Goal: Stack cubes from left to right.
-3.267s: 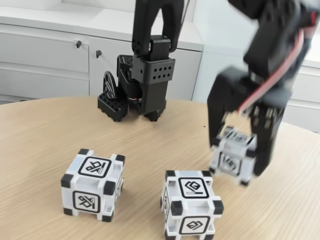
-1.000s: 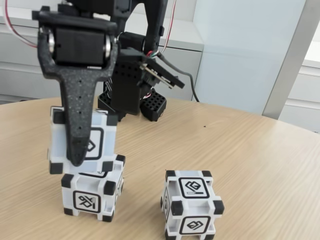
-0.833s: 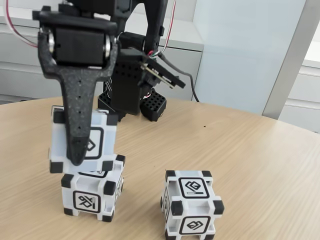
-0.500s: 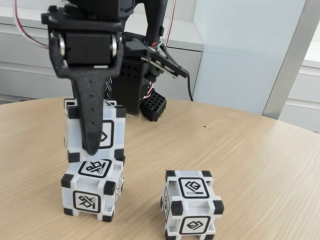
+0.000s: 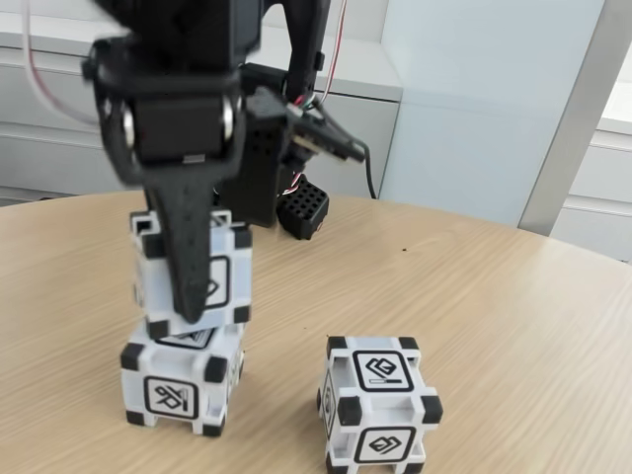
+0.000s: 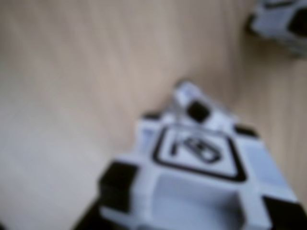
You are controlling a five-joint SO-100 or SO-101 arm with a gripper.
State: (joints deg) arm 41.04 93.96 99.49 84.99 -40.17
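Gripper [image 5: 193,296] is clamped on the carried cube [image 5: 219,272] — one black finger [image 5: 188,247] runs down its front face in the fixed view, the other is hidden behind it. The carried cube sits right on top of the base cube [image 5: 183,380], which stands near the front-left edge of the table [image 5: 494,326]. It looks touching or just about, and offset a little toward the right of the base cube in the fixed view.

Step in hand, as I read it: seat and release. To do it well — square the upper cube over the lower one's corner blocks before letting go, press down lightly so it sits flat, then open the jaws just enough and lift straight up so the finger doesn't drag the stack sideways.

Wrist view is blurred: carried cube [image 6: 201,177] fills the lower right, with part of the base cube [image 6: 196,103] peeking out beyond it.

Third cube [image 5: 378,405] sits apart to the right near the front edge, untouched — likely next for the stack.
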